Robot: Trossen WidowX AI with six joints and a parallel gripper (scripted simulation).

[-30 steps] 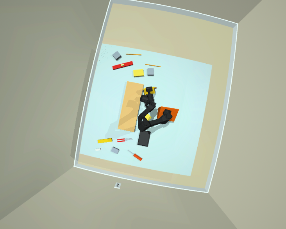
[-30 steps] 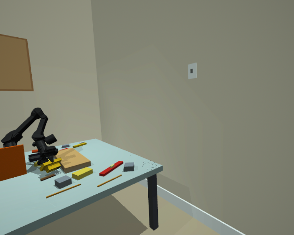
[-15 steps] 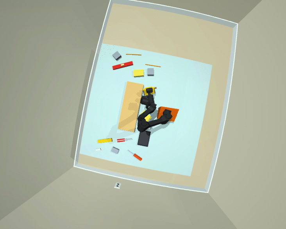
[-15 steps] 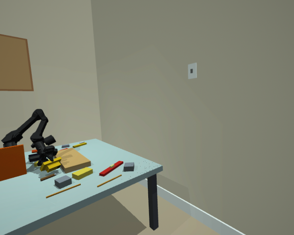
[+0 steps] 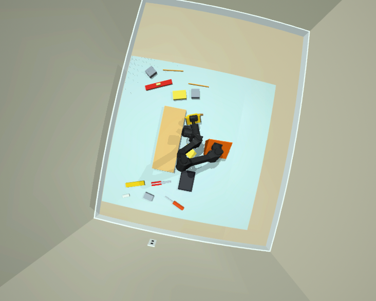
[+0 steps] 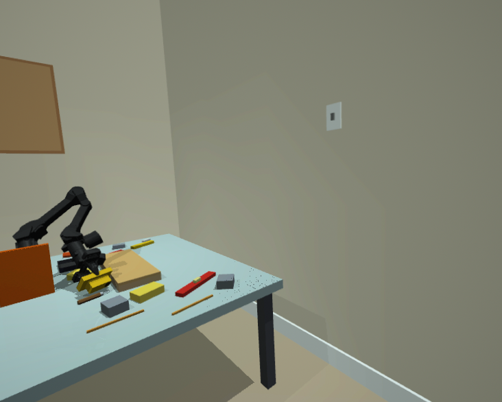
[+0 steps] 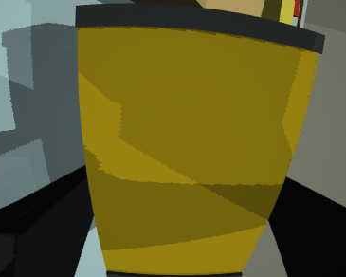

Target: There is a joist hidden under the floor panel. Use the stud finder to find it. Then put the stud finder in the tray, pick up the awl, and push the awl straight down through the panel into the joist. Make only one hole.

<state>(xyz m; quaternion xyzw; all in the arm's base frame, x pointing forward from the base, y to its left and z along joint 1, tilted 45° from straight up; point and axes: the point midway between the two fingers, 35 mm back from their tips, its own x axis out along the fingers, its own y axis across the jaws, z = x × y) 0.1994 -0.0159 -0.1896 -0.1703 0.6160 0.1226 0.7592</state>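
My gripper [image 5: 193, 118] [image 6: 90, 273] [image 7: 184, 177] is shut on the yellow stud finder [image 5: 188, 120] [image 6: 97, 282] [image 7: 192, 109], whose body fills the wrist view. The stud finder is tilted and held beside the panel's far right corner in the top view, above the table. The tan floor panel [image 5: 173, 119] [image 6: 132, 267] lies flat. The awl [image 5: 201, 114] [image 6: 90, 298] lies on the table just beyond the stud finder, its brown handle showing and partly hidden in the top view. The dark tray [image 5: 186, 181] stands near the arm's elbow; nothing shows in it.
An orange upright board [image 5: 227, 148] [image 6: 23, 276] stands by the arm's base. A yellow block [image 5: 179, 94] [image 6: 147, 291], a grey block [image 5: 195, 93] [image 6: 114, 306] and a red level [image 5: 158, 85] [image 6: 195, 283] lie beyond the panel. Another yellow thing [image 5: 190, 153] lies under the arm.
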